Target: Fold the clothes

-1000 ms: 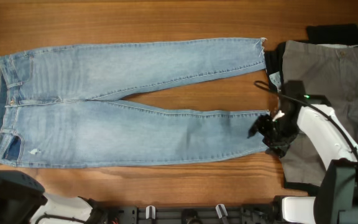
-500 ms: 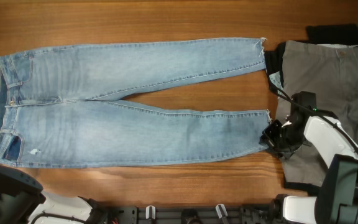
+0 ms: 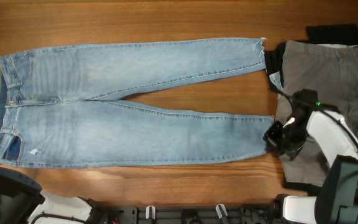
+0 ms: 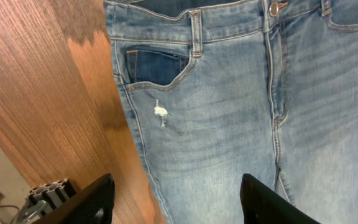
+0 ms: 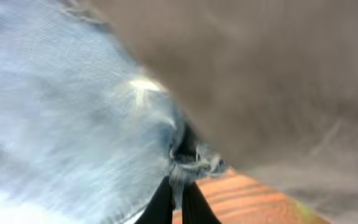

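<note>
The clothes, light-blue jeans [image 3: 135, 130], lie spread long on the wooden table, waistband at the left and both legs running right. My right gripper [image 3: 271, 138] is at the frayed hem of the near leg, beside the grey cloth. In the right wrist view this gripper [image 5: 179, 186] is shut on a pinch of the frayed denim hem [image 5: 191, 163]. My left gripper [image 4: 176, 183] hovers open above the jeans [image 4: 229, 124] just below the front pocket [image 4: 157, 65], one finger over the wood and one over the denim, holding nothing.
Grey trousers [image 3: 334, 81] lie at the right, touching the jeans' hems, with a dark garment [image 3: 334, 32] behind them. The grey cloth [image 5: 260, 74] fills the upper right wrist view. Bare wood [image 3: 166, 25] runs along the back, a metal rail [image 3: 185, 214] along the front.
My right gripper has shifted a little to the right at the near leg's hem, and the hem has followed it toward the grey trousers. The rest of the jeans have not moved.
</note>
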Tool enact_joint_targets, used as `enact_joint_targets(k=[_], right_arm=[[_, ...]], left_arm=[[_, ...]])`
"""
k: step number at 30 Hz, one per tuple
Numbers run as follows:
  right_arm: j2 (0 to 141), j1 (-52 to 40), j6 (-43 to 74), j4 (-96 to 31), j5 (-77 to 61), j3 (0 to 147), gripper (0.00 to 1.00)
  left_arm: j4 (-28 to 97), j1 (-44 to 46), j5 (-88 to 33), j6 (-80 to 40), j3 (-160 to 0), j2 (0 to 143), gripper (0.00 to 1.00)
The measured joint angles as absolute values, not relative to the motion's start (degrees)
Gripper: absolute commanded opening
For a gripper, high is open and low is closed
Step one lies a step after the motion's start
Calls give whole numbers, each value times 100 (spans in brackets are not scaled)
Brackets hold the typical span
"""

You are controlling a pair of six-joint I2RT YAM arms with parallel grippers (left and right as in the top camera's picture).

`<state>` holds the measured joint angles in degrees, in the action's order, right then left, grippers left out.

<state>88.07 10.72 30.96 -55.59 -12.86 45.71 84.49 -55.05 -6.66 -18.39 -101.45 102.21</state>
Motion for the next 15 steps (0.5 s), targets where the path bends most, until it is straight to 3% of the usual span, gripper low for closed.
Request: enact_joint_targets(k=[12, 13, 14, 15], right_arm=[[8809, 1066, 3009, -4582, -1863, 5081, 5], [8807, 1057, 3022, -4436, -1887, 5078, 7], [8809, 1033, 3068, -4213, -1907, 5078, 29], [8809, 1015, 3092, -4117, -1909, 5078, 44]], left_arm=[[8453, -5505, -676, -1839, -10145, 10221, 65], [8455, -5505, -676, -1839, -10145, 10221, 65], [8458, -5505, -692, -1839, -10145, 10221, 65], [8458, -5505, -690, -1839, -10145, 10221, 65]])
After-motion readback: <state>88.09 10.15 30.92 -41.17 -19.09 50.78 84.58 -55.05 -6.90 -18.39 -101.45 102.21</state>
